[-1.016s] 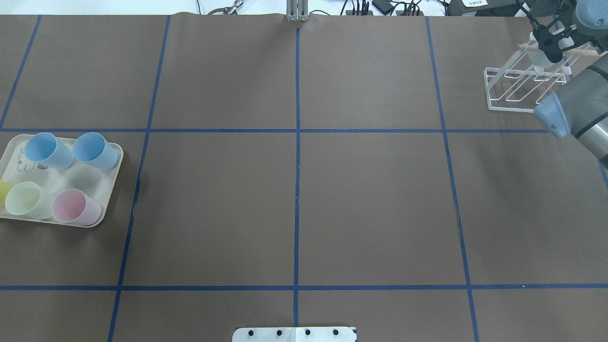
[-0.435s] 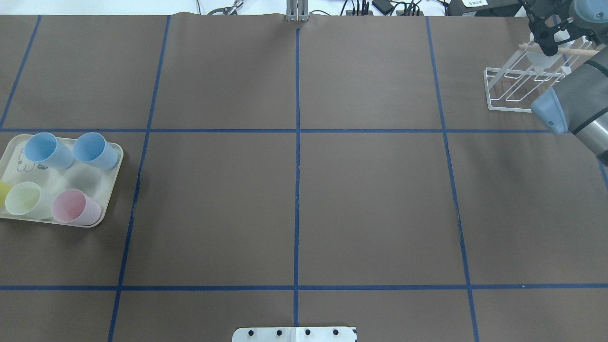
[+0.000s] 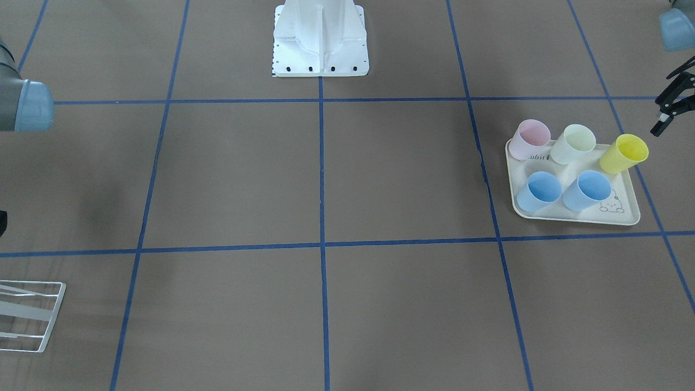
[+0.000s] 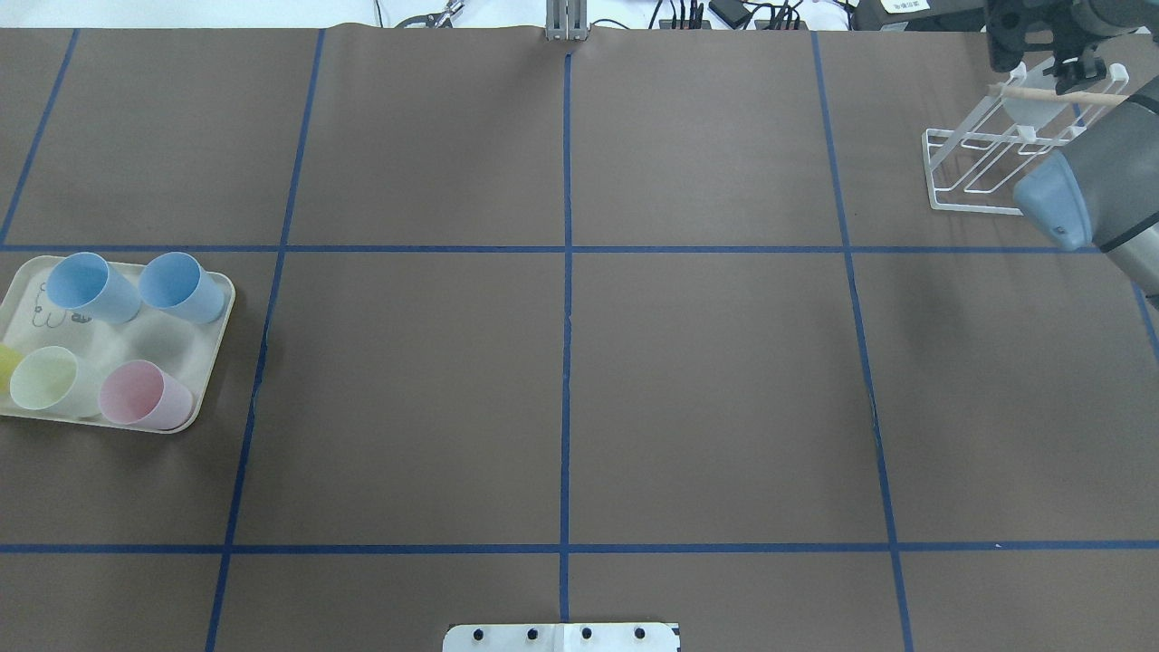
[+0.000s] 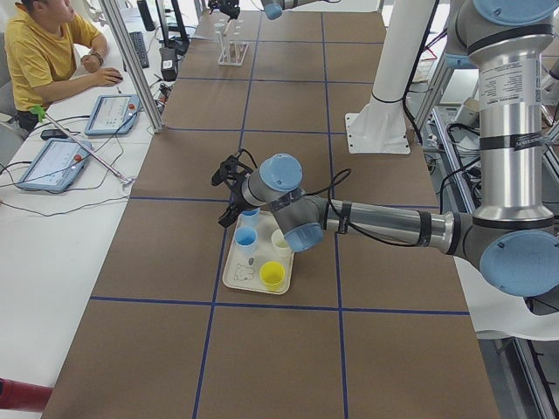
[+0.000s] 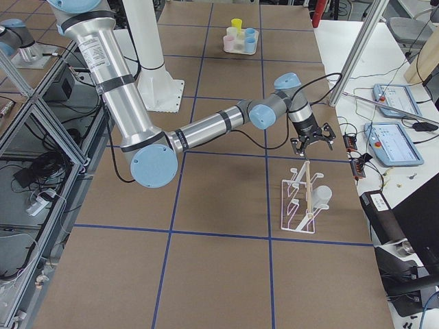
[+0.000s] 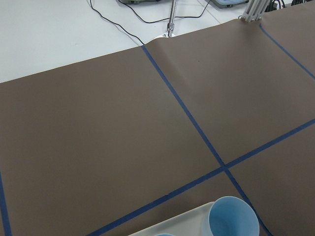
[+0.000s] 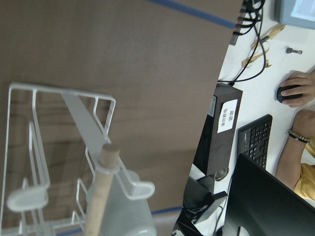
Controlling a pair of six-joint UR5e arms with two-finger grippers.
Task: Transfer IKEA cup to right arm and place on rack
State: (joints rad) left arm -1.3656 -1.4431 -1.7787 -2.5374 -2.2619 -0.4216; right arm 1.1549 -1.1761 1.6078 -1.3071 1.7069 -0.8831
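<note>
The white wire rack (image 4: 973,177) stands at the table's far right corner, also in the right side view (image 6: 296,205) and the right wrist view (image 8: 54,128). A whitish IKEA cup (image 6: 321,197) hangs on it under a wooden rod (image 8: 101,196). My right gripper (image 6: 313,145) hovers open beyond the rack, holding nothing. Several coloured cups stand on the cream tray (image 3: 575,218), among them a yellow cup (image 3: 624,153), a pink cup (image 3: 531,138) and a blue cup (image 7: 231,221). My left gripper (image 3: 669,108) hangs open just outside the tray, beside the yellow cup.
The robot's white base (image 3: 320,43) is at the table's near middle edge. Beyond the far edge are cables, a keyboard (image 8: 258,140), a person's hand on a mouse (image 8: 295,91) and a seated person (image 5: 44,52). Blue tape lines grid the brown table.
My right gripper has drawn back from the cup on the rack up and to the left. The cup stays on the rack. The tray's cups have not moved.
</note>
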